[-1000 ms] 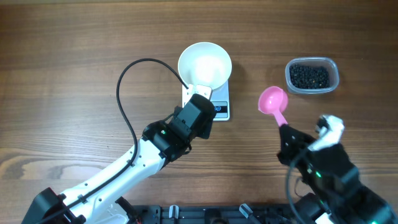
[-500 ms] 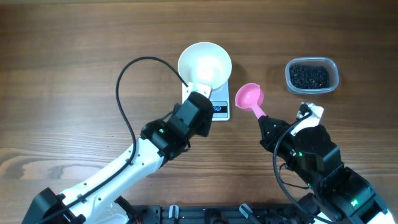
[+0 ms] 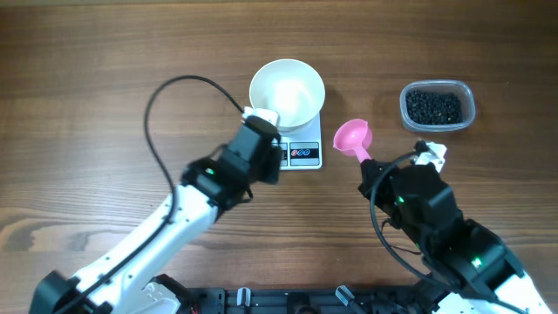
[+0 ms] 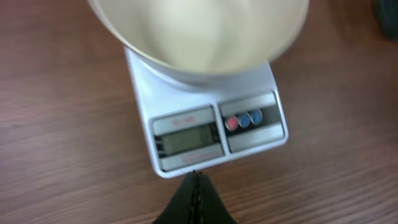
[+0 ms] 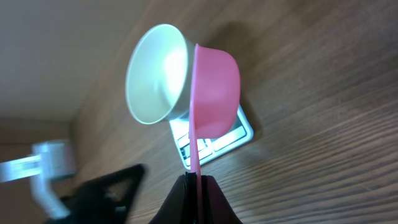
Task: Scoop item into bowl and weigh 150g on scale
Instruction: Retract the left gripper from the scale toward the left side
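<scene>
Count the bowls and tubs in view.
2: the white bowl on the scale, mid-table; the clear tub holding black beans, off to its right. None appear hidden.

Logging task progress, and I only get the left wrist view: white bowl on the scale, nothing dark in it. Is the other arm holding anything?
Observer: Yes. The right claw is shut on the handle of a pink scoop.
Operator: Anything in the scoop?
Observer: Nothing that shows from overhead; its cup looks bare pink.
Operator: So where are the beans?
Observer: The beans sit in a clear tub on the right side of the table, apart from the scale, with the scoop between the two.
</scene>
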Controlling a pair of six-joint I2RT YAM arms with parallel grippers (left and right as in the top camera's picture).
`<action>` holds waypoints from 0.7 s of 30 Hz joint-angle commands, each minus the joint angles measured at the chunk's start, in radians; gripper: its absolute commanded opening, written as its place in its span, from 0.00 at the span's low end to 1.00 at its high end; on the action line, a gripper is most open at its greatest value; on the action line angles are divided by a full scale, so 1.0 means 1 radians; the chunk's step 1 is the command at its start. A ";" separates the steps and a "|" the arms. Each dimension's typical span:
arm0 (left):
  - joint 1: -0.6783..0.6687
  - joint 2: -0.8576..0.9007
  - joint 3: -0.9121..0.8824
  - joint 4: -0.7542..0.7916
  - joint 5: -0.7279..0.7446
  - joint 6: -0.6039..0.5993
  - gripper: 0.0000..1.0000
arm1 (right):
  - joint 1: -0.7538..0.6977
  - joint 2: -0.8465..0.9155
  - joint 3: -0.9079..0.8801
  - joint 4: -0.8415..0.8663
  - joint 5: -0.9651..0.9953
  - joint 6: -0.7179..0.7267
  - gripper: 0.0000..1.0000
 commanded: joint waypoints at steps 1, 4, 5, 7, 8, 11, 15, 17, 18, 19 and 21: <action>0.106 -0.108 0.080 -0.007 0.006 0.012 0.08 | -0.008 0.047 0.014 0.032 0.024 0.048 0.05; 0.189 -0.146 0.097 -0.008 0.003 0.011 0.15 | -0.032 0.068 0.014 0.066 0.002 0.064 0.05; 0.219 -0.154 0.099 -0.007 0.003 0.006 0.16 | -0.045 0.072 0.014 0.075 -0.012 0.076 0.05; 0.278 -0.164 0.100 -0.008 0.003 -0.016 0.21 | -0.076 0.079 0.014 0.091 -0.049 0.071 0.05; 0.299 -0.164 0.100 -0.008 0.004 -0.027 0.22 | -0.088 0.082 0.014 0.092 -0.062 0.069 0.05; 0.367 -0.164 0.100 -0.007 0.004 -0.073 0.28 | -0.131 0.084 0.014 0.095 -0.101 0.033 0.05; 0.405 -0.164 0.100 -0.008 0.006 -0.074 0.49 | -0.173 0.084 0.014 0.095 -0.143 -0.025 0.05; 0.405 -0.164 0.100 -0.010 0.008 -0.074 0.63 | -0.187 0.084 0.014 0.094 -0.173 -0.080 0.05; 0.404 -0.164 0.100 -0.012 0.007 -0.073 0.69 | -0.191 0.084 0.014 0.094 -0.184 -0.104 0.04; 0.404 -0.164 0.100 -0.013 0.007 -0.066 0.75 | -0.197 0.083 0.014 0.093 -0.203 -0.151 0.04; 0.404 -0.164 0.100 -0.013 0.007 -0.066 0.95 | -0.203 0.080 0.014 0.090 -0.221 -0.188 0.04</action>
